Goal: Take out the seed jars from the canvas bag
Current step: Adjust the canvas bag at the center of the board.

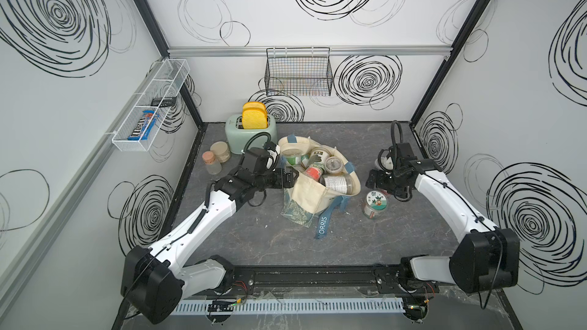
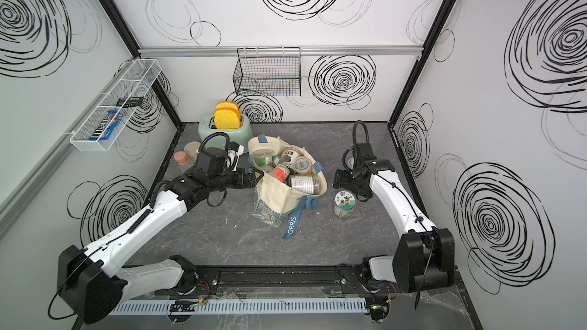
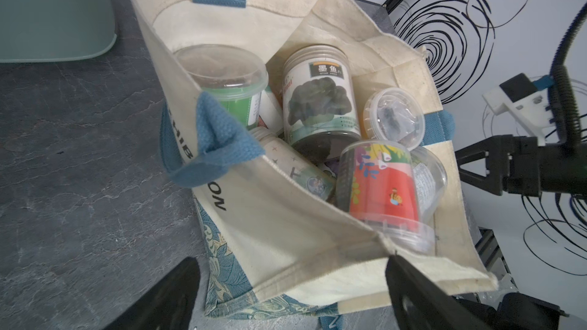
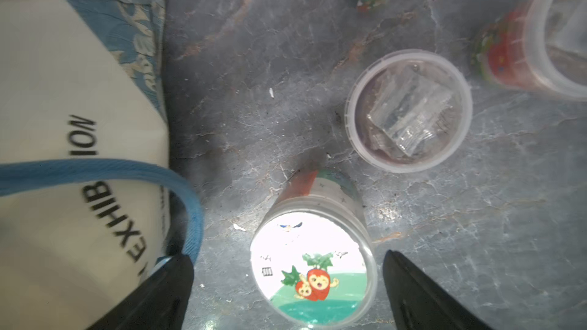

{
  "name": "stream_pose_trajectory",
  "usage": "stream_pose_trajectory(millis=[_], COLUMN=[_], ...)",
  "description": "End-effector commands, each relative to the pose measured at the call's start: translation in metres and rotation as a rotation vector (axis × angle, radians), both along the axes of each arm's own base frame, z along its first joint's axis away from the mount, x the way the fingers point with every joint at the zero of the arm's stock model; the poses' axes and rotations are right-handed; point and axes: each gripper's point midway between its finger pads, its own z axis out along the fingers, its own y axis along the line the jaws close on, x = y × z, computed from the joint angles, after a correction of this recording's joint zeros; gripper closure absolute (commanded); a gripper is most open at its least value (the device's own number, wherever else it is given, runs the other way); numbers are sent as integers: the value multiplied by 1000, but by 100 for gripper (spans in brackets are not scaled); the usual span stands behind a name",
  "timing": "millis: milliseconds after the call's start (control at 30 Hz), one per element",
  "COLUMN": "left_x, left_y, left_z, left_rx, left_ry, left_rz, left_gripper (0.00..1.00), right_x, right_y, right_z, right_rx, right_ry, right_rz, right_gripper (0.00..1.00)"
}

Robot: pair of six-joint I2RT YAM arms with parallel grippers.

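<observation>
1. The dark marbled tabletop (image 1: 286, 249) carries everything, and all of it sits back from the near edge.
2. The cream canvas bag (image 1: 309, 192) slumps open at mid-table, mouth up. One blue strap (image 1: 323, 225) trails toward 6 o'clock.
3. A mint-green toaster (image 1: 251, 134) sits at the bag's 11 o'clock with two yellow toast slices (image 1: 254, 115) standing in it.
4. The left gripper (image 3: 292, 258) is at the bag's 9 o'clock, jaws spread wide at the near rim and clamping nothing.
5. The right gripper (image 4: 287, 255) is at the bag's 3 o'clock, jaws wide apart above the cartoon-lid seed jar (image 4: 313, 268). That jar stands free on the table at the bag's 4 o'clock.
6. Heaped inside the bag are a tall dark-label jar (image 3: 317, 100), a green-label jar (image 3: 222, 71), a red-label jar (image 3: 381, 185) and a small clear-lid tub (image 3: 394, 115).
7. Out on the table near the cartoon-lid jar is another clear-lid tub (image 4: 408, 111), with a red-banded jar (image 4: 524, 42) just beyond it.
8. A tan-topped frosted jar (image 1: 220, 151) and a pink-topped frosted jar (image 1: 208, 156) stand at the toaster's 8 o'clock.
</observation>
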Motion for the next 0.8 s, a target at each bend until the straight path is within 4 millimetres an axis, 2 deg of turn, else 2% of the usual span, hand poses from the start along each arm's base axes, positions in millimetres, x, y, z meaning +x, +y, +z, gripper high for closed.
stream_pose_trajectory(millis=[0, 67, 167, 267, 367, 500, 533, 633, 767], left_x=[2, 5, 11, 16, 22, 26, 26, 25, 24], left_y=[-4, -2, -5, -12, -13, -10, -9, -10, -12], left_z=[26, 29, 32, 29, 20, 11, 10, 4, -1], left_rx=[-76, -113, -145, -158, -129, -86, -82, -77, -75], left_ry=[-35, -28, -11, 17, 44, 56, 58, 66, 73], left_rz=[-14, -10, -23, -45, -42, -27, -27, -25, -25], left_gripper=[4, 4, 4, 4, 3, 2, 2, 1, 0], right_x=[-3, -2, -4, -12, -18, -32, -39, -62, -96], right_y=[24, 40, 77, 122, 159, 197, 206, 229, 258], right_z=[52, 80, 121, 142, 140, 117, 109, 90, 83], right_rx=[118, 169, 278, 372, 446, 500, 511, 532, 548], right_ry=[-132, -229, -346, -396, -367, -276, -242, -169, -130], right_rz=[93, 141, 250, 373, 454, 530, 556, 626, 734], right_gripper=[2, 0, 4, 10, 17, 26, 29, 30, 30])
